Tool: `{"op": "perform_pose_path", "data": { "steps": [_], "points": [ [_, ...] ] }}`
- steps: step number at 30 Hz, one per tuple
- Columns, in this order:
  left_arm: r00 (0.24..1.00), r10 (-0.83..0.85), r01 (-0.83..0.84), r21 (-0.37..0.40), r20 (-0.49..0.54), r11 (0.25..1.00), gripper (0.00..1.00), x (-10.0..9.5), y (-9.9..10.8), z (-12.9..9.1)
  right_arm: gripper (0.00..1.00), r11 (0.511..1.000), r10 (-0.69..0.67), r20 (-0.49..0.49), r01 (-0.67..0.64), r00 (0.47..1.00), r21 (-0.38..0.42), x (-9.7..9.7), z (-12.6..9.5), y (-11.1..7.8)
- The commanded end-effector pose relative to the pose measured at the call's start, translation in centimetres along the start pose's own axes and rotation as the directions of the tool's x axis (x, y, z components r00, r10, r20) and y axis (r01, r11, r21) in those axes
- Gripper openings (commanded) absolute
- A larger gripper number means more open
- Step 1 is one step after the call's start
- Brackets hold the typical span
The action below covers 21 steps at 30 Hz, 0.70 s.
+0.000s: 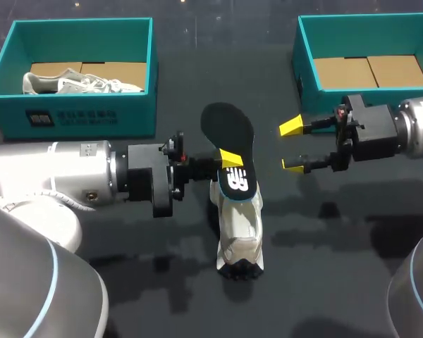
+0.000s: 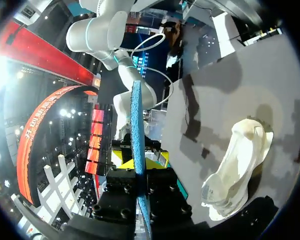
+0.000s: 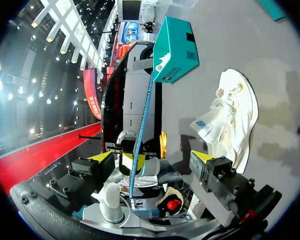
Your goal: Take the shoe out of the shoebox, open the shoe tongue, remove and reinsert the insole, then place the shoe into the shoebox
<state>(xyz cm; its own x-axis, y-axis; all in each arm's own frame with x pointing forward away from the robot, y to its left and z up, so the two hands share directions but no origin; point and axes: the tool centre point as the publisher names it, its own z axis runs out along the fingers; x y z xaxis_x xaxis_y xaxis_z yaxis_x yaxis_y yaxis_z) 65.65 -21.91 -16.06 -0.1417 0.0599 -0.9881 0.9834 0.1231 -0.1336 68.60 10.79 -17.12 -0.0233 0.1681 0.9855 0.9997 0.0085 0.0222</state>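
Left fingers (image 1: pixel 230 158): clamped on insole (image 1: pixel 228 127) from both faces, toward its narrower end. Wide end projects ahead of fingers.
Insole: light, thin, flexible. Judged likely to bend or droop if held at one end only. Best hold: flat faces against pads, near mid-length.
Right fingers (image 1: pixel 291 127): spread wide, holding nothing, just beside insole.
Shoe (image 1: pixel 240 225): on table (image 1: pixel 324 282), beneath left fingers. Contact between insole's lower end and shoe cannot be told.
Shoe upper: soft, judged to collapse under squeeze. Grip at heel collar.

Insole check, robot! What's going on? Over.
Left gripper shut on insole. Right gripper open, empty. Shoe on table. Nothing blocking.
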Motion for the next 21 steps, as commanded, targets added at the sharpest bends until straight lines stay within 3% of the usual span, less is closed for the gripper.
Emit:
{"op": "perform_pose_path", "data": {
  "steps": [1, 7, 9, 17, 21],
  "points": [
    [1.000, 0.000, 0.000, 0.008, 0.000, 1.000, 0.00, 0.0, 0.5, 0.2, 1.00, 1.000, 0.001, 0.002, -0.001, 1.000, 0.000, 0.0, 0.1, -0.1],
    [1.000, 0.000, 0.000, 0.008, 0.000, 1.000, 0.00, 0.0, 0.5, 0.2, 1.00, 1.000, 0.001, 0.002, -0.001, 1.000, 0.000, 0.0, 0.1, -0.1],
    [0.999, 0.048, -0.048, 0.000, -0.008, 0.999, 0.00, 0.6, 0.7, 1.1, 1.00, 1.000, 0.004, -0.001, -0.004, 1.000, -0.003, -0.1, 0.2, 0.3],
    [0.995, 0.095, -0.095, 0.019, -0.002, 0.995, 0.00, 1.5, 1.0, 2.6, 1.00, 1.000, 0.003, 0.010, -0.003, 1.000, 0.003, 0.5, 3.1, 2.5],
    [0.997, 0.070, -0.069, 0.047, -0.017, 0.997, 0.00, 1.6, 1.4, 3.0, 1.00, 1.000, -0.014, 0.006, 0.014, 1.000, 0.010, 0.2, 4.3, 2.6]
  ]
}}
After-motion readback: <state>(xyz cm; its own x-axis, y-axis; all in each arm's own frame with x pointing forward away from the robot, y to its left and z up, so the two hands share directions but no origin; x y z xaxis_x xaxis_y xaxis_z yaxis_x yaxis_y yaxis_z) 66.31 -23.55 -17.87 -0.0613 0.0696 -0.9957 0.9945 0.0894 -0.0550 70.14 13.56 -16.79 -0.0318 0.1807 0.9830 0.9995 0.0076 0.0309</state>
